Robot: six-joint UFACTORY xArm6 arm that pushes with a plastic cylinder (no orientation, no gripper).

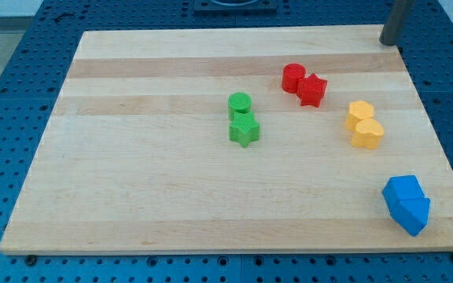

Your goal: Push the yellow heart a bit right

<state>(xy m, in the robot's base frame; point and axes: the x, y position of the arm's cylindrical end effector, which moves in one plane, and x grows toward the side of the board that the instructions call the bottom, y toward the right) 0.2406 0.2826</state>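
Note:
The yellow heart [367, 134] lies on the wooden board [132, 173] at the view's right. It touches a second yellow block [360, 111], angular in shape, just above it. My tip [388, 42] stands at the board's top right corner, well above both yellow blocks and slightly to their right. It touches no block.
A red cylinder [292, 77] and a red star [311, 90] touch each other up and left of the yellow pair. A green cylinder [240, 103] and a green star [244, 131] sit near the middle. Two blue blocks [406, 204] lie together at the bottom right, near the board's right edge.

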